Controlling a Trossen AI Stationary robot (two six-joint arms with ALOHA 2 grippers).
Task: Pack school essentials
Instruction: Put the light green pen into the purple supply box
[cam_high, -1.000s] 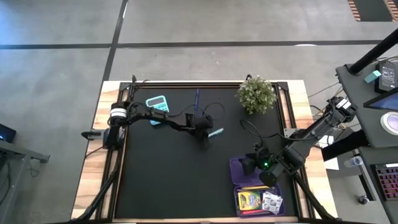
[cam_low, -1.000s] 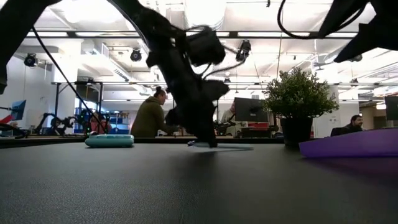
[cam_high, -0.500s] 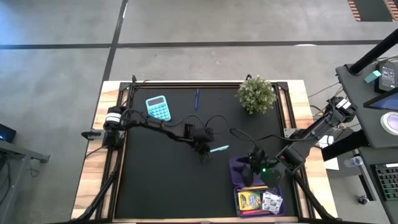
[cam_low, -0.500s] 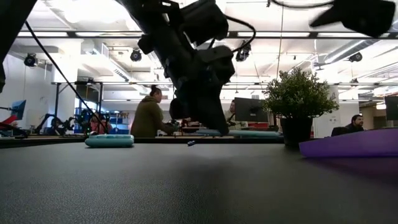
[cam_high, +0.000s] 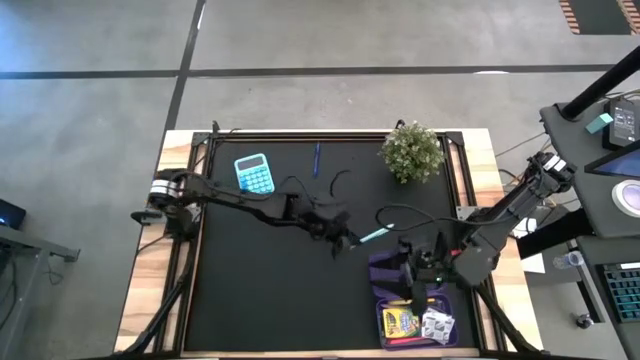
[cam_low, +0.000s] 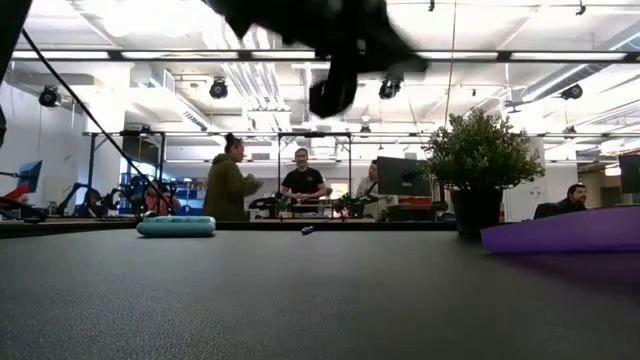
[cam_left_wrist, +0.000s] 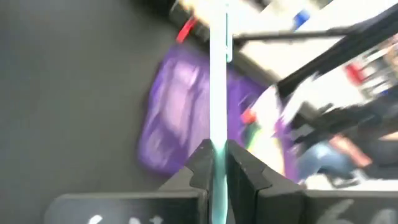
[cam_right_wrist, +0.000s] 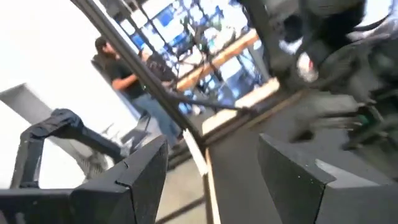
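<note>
From the overhead camera I see my left gripper out over the middle of the desk, its fingers pinched narrow on a thin teal pen. In the left wrist camera the pen sits squarely between the two dark fingers and runs straight ahead from them, its far end reaching past the purple case in that view. From above, the pen's free tip points toward the back and the right arm's side, away from the purple case. In the level camera that arm shows only as a dark shape high above the desk surface.

My right gripper hangs over the purple case. Its own camera shows the fingers spread wide with nothing between them.

Inside the case, at the end nearest the desk's front edge, lies the yellow-green crayon box, with the white-and-red packet just beside it, toward the right arm's side.

Elsewhere on the desk: a teal calculator near the back on the left arm's side, a blue pen lying alone at the back centre, and the potted plant at the back on the right arm's side. People stand in the room beyond.
</note>
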